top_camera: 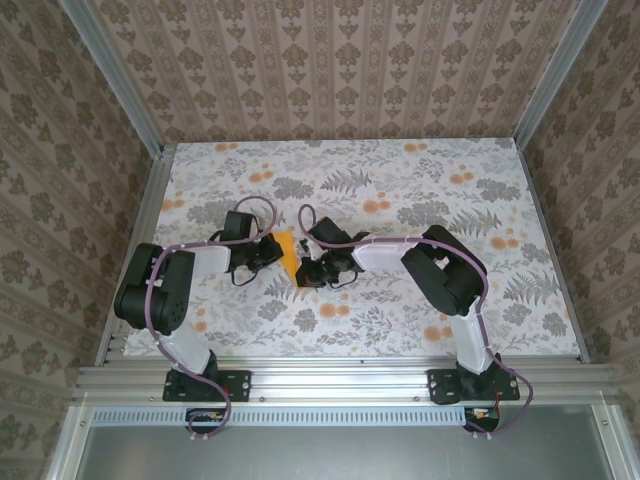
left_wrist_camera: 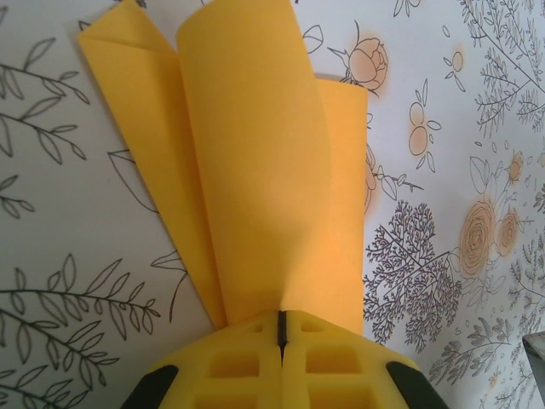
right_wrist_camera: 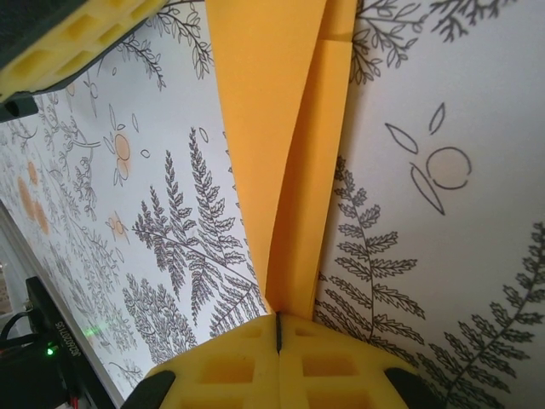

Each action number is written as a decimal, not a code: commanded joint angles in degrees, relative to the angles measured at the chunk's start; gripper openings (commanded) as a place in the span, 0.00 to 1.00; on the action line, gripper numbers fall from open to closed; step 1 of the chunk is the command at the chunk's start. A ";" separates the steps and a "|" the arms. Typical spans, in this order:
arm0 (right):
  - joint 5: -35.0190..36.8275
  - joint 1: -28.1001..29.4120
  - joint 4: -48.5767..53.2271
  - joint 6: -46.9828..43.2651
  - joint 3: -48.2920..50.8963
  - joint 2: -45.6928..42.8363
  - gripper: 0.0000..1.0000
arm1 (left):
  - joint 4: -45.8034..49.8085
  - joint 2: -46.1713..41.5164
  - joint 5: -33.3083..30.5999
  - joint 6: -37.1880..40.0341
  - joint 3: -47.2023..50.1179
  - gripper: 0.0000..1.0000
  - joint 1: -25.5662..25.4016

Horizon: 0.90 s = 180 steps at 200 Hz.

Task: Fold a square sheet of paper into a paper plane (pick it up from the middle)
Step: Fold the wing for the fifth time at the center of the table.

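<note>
- Grip state: both tools are pressed together on the sheet of paper (top_camera: 286,252). The left gripper (left_wrist_camera: 281,328) pinches it partway along and the right gripper (right_wrist_camera: 278,328) pinches one end. On each, the jaws meet at a closed seam with paper issuing from it.
- Location: the sheet spans the gap between the two grippers over the middle of the tablecloth (top_camera: 420,300). It is partly folded into a long, layered shape. We cannot tell whether it touches the cloth.
- Tear risk: we judge that any motion drawing the grippers apart along the sheet loads thin paper pinned in two places, and it may rip at a pinch.
- Slip risk: several layers lie in each pinch, so a twist could slide one layer over another and spoil the alignment.
- Crease risk: in the left wrist view the upper layer bulges in a rounded curl. Pressed flat as it stands, it could take a crooked crease.
- Contact risk: the grippers stand close on either side of the sheet, so a rotation of either may strike the other.
- Open room: beyond the sheet and to both its sides we see bare cloth, with the walls (top_camera: 330,70) well apart from it.
- Limits: on the near side of the sheet, the arms' own links and the frame rail (top_camera: 340,380) restrict travel.
</note>
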State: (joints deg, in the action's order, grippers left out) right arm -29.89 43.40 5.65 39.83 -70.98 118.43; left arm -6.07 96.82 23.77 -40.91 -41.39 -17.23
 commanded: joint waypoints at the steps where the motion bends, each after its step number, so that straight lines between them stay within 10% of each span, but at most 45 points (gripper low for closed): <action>1: -0.87 -0.59 1.78 0.84 2.11 -1.54 0.09 | 3.41 1.59 -3.29 0.12 0.98 0.06 -0.08; 180: 12.49 2.47 7.89 -8.95 -1.92 -8.07 0.25 | 3.96 2.00 -3.11 0.21 0.33 0.06 -0.34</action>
State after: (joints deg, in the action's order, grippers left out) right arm -20.58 45.32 12.97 32.69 -72.38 112.84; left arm -6.04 96.82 23.75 -40.91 -41.41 -17.28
